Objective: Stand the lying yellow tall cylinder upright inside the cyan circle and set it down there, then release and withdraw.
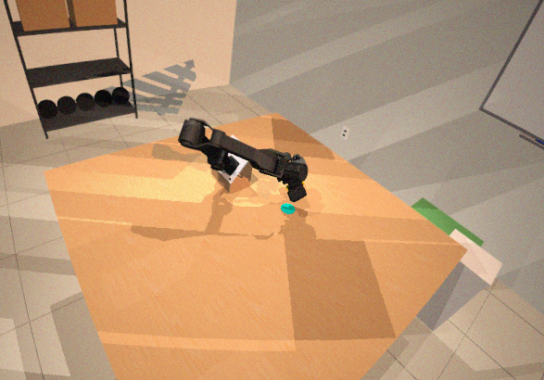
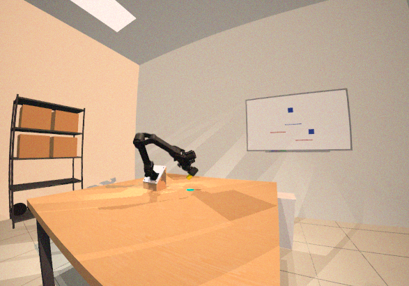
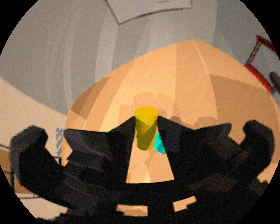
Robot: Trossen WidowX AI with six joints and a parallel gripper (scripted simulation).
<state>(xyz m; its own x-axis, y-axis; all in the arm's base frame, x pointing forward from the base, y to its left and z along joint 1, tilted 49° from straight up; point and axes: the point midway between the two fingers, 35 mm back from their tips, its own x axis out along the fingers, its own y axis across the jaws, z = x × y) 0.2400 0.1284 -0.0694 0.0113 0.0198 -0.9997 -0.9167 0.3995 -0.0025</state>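
Observation:
The yellow cylinder [image 2: 189, 177] [image 3: 146, 131] is held between the fingertips of my gripper [image 2: 192, 173] [image 3: 145, 119]. It is in the air above the table and looks tilted in the exterior view. In the top view the gripper hides most of it, and only small yellow edges show. The cyan circle [image 1: 287, 209] [image 2: 190, 190] [image 3: 160, 144] lies flat on the table, below the gripper. In the wrist view it shows just right of the cylinder's lower part, and the right finger partly hides it.
The wooden table [image 1: 190, 287] [image 2: 171, 237] carries the arm's base on a tilted white plate [image 1: 240, 171] [image 2: 160, 169], left of the circle in the top and exterior views. Shadows of the arm fall around the circle. A shelf [image 1: 79, 71] [image 2: 47, 130] and a whiteboard [image 2: 299, 120] stand beyond the table.

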